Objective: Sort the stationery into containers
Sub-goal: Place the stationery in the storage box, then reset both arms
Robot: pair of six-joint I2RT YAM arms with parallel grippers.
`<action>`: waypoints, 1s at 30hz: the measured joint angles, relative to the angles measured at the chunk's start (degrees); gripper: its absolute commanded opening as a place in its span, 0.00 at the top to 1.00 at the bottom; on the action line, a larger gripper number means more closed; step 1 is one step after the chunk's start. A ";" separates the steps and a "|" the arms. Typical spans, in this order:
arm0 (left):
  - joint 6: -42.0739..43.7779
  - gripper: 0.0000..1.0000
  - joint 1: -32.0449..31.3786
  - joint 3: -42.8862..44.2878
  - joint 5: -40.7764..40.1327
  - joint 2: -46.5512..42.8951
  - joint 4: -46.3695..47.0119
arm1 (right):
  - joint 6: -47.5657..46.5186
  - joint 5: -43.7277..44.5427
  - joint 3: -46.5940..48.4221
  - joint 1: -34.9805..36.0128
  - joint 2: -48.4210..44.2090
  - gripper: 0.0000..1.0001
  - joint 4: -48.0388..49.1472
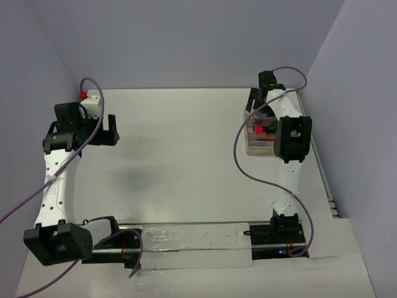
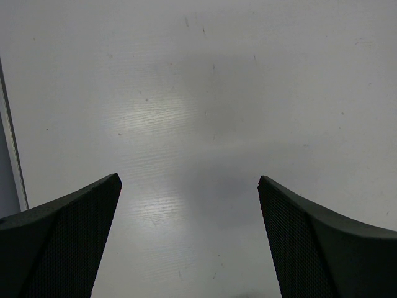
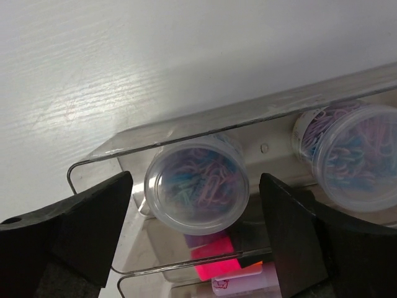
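Found clear tray [image 3: 248, 115] at far right of table [image 1: 186, 155], close to the right wall. Noted two round clear tubs of coloured paper clips side by side in an edge compartment: one tub [image 3: 196, 184] centred in the right wrist view, second tub [image 3: 353, 155] at that view's right edge. Noted in the adjoining compartment a pink-capped highlighter [image 3: 217, 261], with lilac and orange pieces just beside it; cannot tell what those are. Could not make out the third compartment.

Observed purple cable [image 1: 235, 146] looping past the tray's left side in the top view.

Located right gripper [image 3: 192, 236] directly above the tray, pointing down, fingers spread wider than the centred tub and clear of it on both sides; grasping nothing. Located left gripper [image 2: 189, 239] at far left, well apart from the tray, over the table surface, fingers parted wide, nothing between them.
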 measured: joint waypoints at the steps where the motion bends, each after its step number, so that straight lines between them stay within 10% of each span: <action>1: 0.00 0.01 0.00 -0.04 0.01 0.01 0.00 | 0.02 -0.31 0.07 0.00 -0.03 0.08 -0.11; 12: -0.08 0.01 0.17 -0.61 -0.13 -0.62 0.58 | 1.97 -6.63 -5.12 0.06 -13.61 0.04 0.73; 23: -3.13 0.01 4.11 -11.13 -4.13 -14.06 7.78 | 6.69 -8.58 -55.23 1.04 -71.35 0.00 29.10; 30: -4.26 0.01 4.94 -22.02 -7.56 -26.27 13.23 | 9.01 -4.92 -77.36 1.88 -82.10 0.00 33.44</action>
